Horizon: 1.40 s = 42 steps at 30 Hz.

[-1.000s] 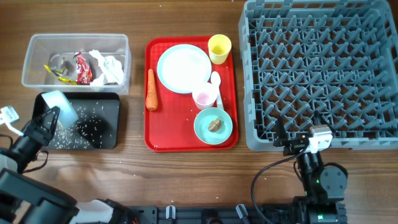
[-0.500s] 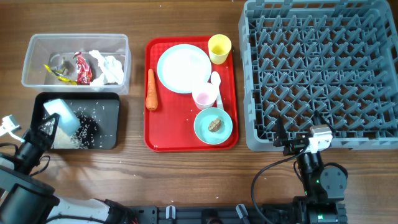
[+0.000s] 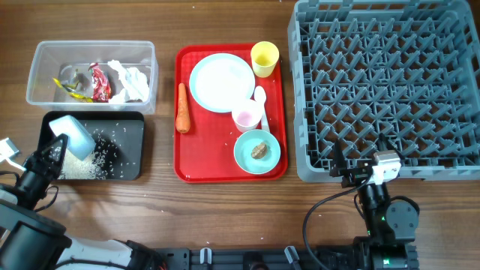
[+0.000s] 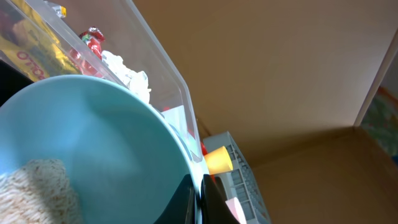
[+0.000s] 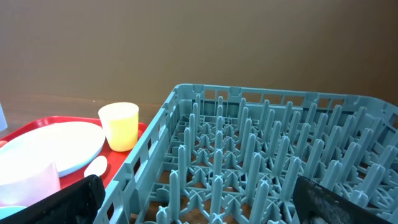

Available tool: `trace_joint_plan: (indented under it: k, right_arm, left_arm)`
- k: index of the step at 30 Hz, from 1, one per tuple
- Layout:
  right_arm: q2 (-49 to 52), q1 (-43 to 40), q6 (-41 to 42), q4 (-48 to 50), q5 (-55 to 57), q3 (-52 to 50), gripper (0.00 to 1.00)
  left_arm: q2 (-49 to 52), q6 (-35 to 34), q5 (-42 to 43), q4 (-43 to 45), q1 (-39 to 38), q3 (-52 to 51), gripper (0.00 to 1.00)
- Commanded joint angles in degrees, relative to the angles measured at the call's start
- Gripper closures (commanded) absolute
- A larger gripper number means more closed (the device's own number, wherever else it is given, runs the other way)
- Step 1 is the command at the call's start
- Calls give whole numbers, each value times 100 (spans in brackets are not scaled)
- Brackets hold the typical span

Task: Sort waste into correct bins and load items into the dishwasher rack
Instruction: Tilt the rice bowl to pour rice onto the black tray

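Over the wooden counter (image 3: 225, 202), my left claw (image 3: 58, 148) is clamping the tilted blue-green bowl (image 3: 73, 133) above the black tray (image 3: 129, 127), rice grains (image 3: 79, 169) lying inside; my right claw (image 5: 205, 202) is gaping empty beside the dishwasher rack (image 3: 382, 75).

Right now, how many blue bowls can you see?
2. One bowl sits on the red tray; the other bowl tips over the black tray in the left pincer.
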Motion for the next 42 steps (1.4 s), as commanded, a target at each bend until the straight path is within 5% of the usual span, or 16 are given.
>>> trace_joint_plan:
  k: [1,10,23,29,33,42]
  right_arm:
    - [-46,-28,-57,15,-90,-7,0]
    - [-46,-28,-55,17,-90,-7,0]
    - [-46,-28,-55,15,-90,-7,0]
    - [-46,-28,-57,15,-90,-7,0]
    - [-46,-28,-57,15,-90,-7,0]
    - [-46,-28,-57,15,-92,-7,0]
  left_arm:
    - [74,-234,210,61,35,-28,96]
    - [31,-1152,127,660,-2,-28,96]
    - [17,-1161,164,809,-57,-28,96]
    - [52,-2719,-310,1523,-57,-28,96]
    - [48,-2863,214,1447,-155,-28,96]
    - [-9,-3027,-236,1849,-404,-28,96]
